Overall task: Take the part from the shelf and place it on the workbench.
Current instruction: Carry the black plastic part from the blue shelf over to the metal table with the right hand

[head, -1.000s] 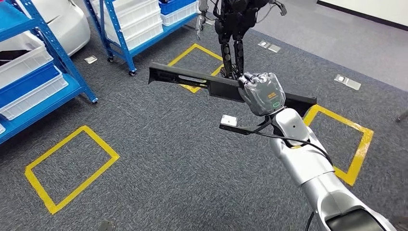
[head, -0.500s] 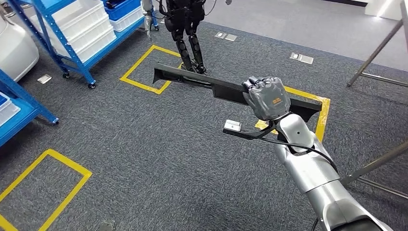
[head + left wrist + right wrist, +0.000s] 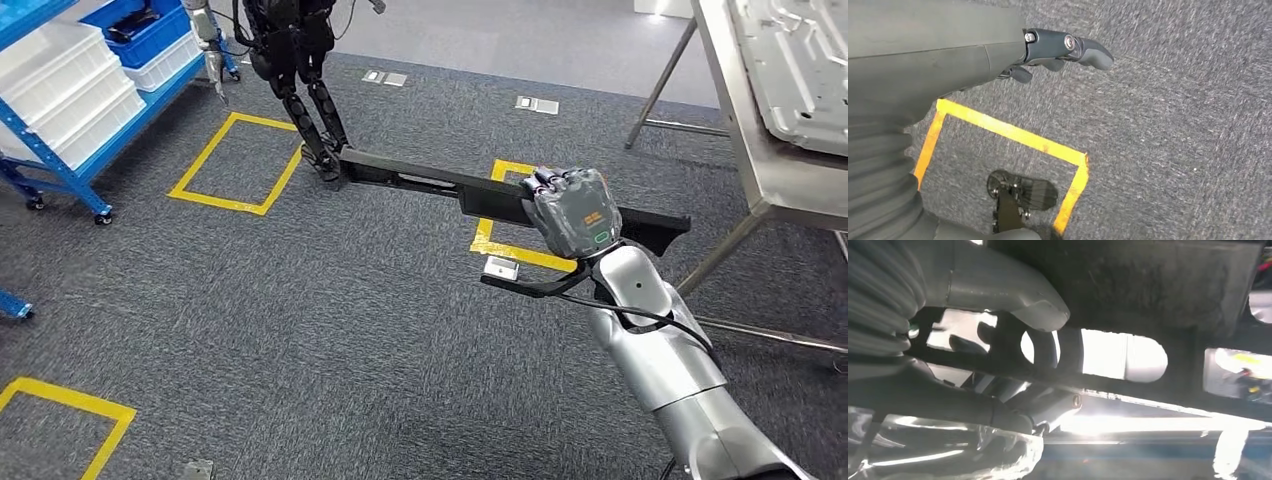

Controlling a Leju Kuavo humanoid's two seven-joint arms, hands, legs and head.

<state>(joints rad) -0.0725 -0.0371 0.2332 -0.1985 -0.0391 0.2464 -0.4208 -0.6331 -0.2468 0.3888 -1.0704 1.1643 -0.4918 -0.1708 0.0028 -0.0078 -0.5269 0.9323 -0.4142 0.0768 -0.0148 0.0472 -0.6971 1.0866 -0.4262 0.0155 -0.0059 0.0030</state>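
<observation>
One long black part (image 3: 450,190) sticks out level on both sides of the right hand (image 3: 572,212), whose fingers are wrapped tight around it, off-centre toward one end. I'd worry the longer end could swing into the workbench (image 3: 775,175) leg or droop and twist loose — it's slim, flat and cut with slots. Hanging low over the carpet, the left hand (image 3: 1048,50) holds nothing, fingers loosely apart.

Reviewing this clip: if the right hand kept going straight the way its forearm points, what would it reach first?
Probably nothing soon. The right hand, gripping the long black part, points up the picture over bare grey carpet and the yellow floor square. The workbench stands off to its right, outside that line. Depth is uncertain.
</observation>
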